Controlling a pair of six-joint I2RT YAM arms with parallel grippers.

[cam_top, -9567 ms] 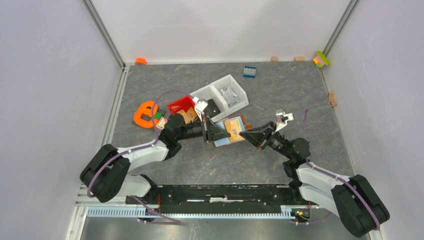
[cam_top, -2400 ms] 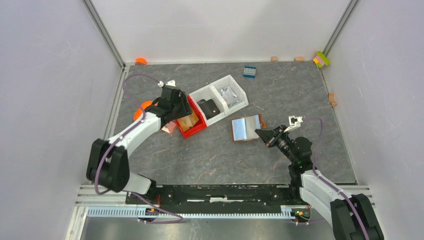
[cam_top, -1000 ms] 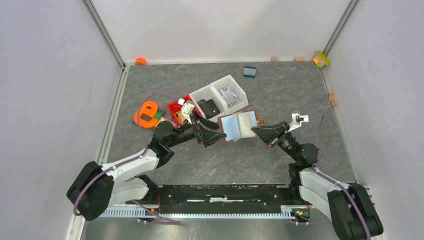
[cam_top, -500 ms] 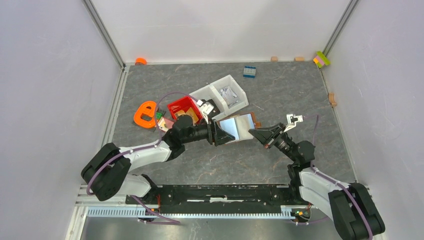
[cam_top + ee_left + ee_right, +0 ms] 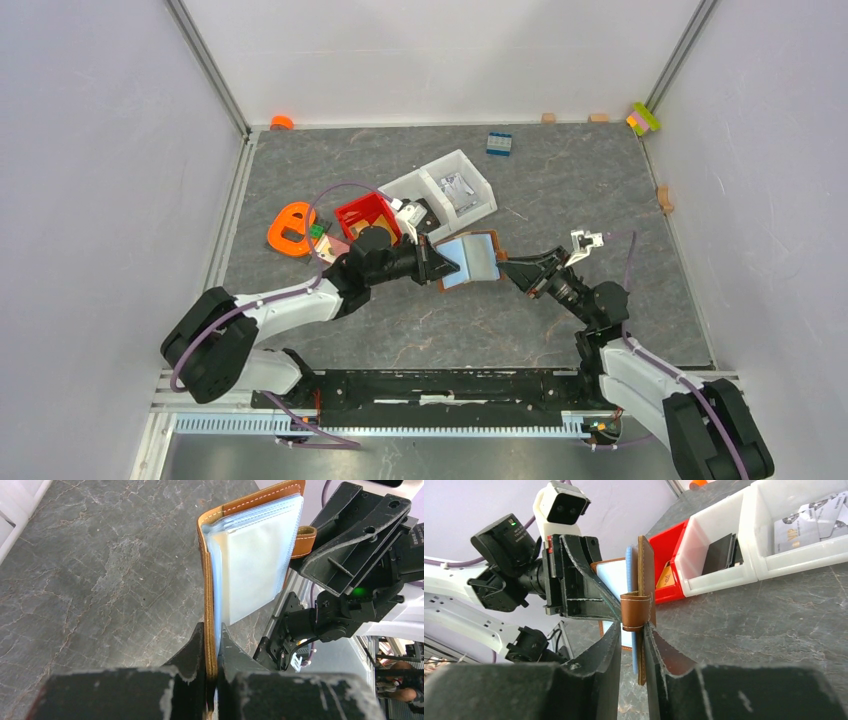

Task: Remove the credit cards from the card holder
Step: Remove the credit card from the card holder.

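The card holder (image 5: 470,260), brown with pale blue plastic sleeves, hangs open above the table between both arms. My left gripper (image 5: 432,268) is shut on its left cover edge (image 5: 210,630); the sleeves (image 5: 255,565) fan out beyond. My right gripper (image 5: 631,625) straddles the opposite edge by the strap tab (image 5: 635,611), its jaws slightly apart with a gap on the sleeve side. An orange-tan credit card (image 5: 666,580) lies in the red bin (image 5: 674,540). I cannot tell whether a card sits inside the sleeves.
A white two-part bin (image 5: 440,185) behind the holder contains a black wallet-like item (image 5: 721,555) and silvery printed pieces (image 5: 804,527). An orange ring-shaped object (image 5: 290,228) lies left of the red bin (image 5: 362,213). A blue brick (image 5: 498,143) sits farther back.
My left gripper reached the holder and closed on its left cover. My right gripper's jaws have loosened from their tight grip. The holder shifted slightly left and lower.
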